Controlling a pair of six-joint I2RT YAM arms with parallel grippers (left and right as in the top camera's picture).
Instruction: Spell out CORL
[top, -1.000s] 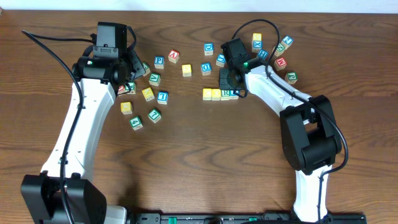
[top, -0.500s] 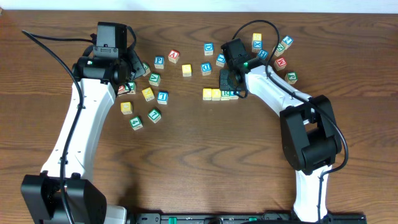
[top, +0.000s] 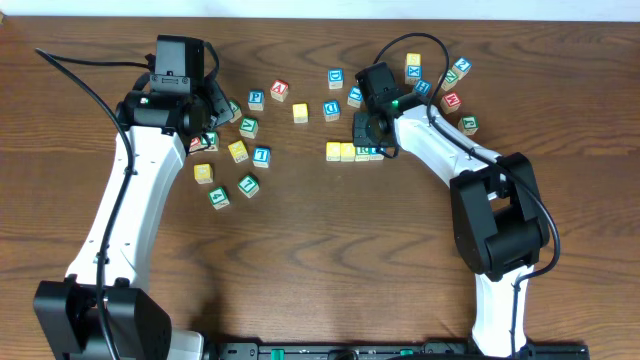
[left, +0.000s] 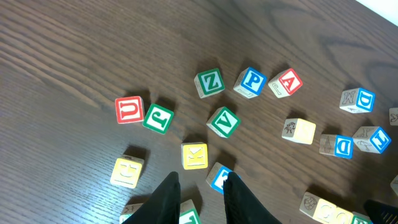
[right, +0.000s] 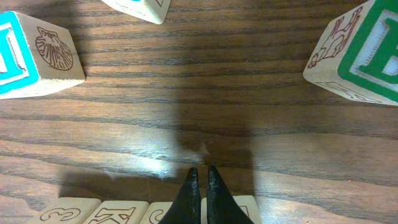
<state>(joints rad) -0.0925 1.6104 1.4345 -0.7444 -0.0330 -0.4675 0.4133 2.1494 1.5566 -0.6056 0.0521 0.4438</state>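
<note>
My right claw (right: 202, 173) is pinched tight with nothing in it. The tips are low over the table (right: 186, 106), just beside the row of four letter blocks (right: 121, 211), which sit edge to edge. Can't read their top letters from here. Looks like a tidy-up nudge to me, so I'd push slow and square on a block face so nothing twists out of line, and steer clear of the green-lettered block (right: 357, 56) off to the side.
</note>
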